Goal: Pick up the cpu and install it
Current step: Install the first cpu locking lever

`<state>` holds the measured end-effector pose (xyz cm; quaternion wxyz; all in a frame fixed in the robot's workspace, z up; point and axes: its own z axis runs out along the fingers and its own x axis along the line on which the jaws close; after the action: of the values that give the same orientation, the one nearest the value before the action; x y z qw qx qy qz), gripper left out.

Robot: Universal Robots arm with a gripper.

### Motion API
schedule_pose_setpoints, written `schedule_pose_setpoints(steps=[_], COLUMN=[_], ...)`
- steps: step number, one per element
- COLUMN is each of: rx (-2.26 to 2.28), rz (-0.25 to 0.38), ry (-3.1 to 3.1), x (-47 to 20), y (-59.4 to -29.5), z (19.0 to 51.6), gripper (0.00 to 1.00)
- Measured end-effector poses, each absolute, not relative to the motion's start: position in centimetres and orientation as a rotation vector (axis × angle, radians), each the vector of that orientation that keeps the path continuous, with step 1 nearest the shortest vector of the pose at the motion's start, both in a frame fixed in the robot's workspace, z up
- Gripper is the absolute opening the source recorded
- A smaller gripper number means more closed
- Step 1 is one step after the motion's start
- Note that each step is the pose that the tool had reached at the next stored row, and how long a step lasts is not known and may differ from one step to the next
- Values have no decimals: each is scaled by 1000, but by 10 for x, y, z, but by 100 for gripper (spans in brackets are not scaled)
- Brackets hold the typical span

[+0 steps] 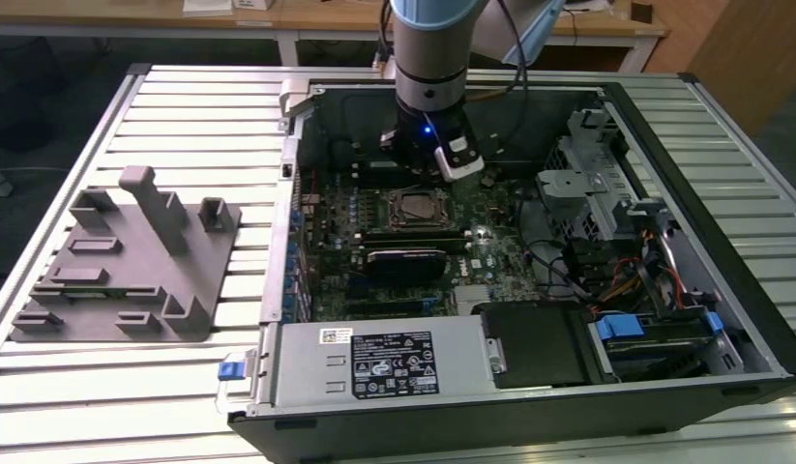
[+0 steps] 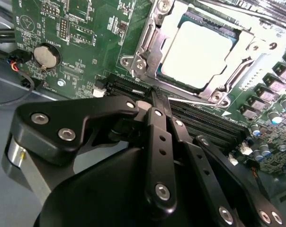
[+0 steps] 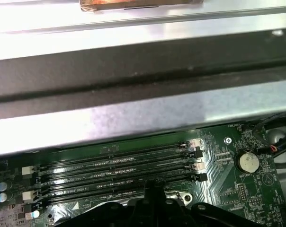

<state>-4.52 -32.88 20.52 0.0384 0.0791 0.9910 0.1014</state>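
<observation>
The cpu [image 2: 197,52] lies flat in the metal-framed socket [image 2: 147,42] on the green motherboard, silvery top up; in the exterior view the cpu [image 1: 415,205] sits mid-board inside the open computer case. My gripper [image 2: 155,97] hangs just off the socket's edge, above the black memory slots [image 3: 114,165]. Its black fingers [image 2: 159,142] are pressed together, shut with nothing between them. In the exterior view the gripper [image 1: 421,166] stands just behind the socket, at the end of the upright arm.
A grey tray [image 1: 114,261] with upright posts rests on the slatted table at the exterior view's left. The case's metal wall [image 3: 133,71] runs close behind the memory slots. A power supply [image 1: 371,362], drive cage [image 1: 591,184] and cables crowd the case.
</observation>
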Motion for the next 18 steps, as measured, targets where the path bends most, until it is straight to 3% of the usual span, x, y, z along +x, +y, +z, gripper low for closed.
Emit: schedule_pose_setpoints(steps=[18], rx=[199], rz=[294], ry=[3017], x=[-51], y=[-326], z=[200], gripper=[11])
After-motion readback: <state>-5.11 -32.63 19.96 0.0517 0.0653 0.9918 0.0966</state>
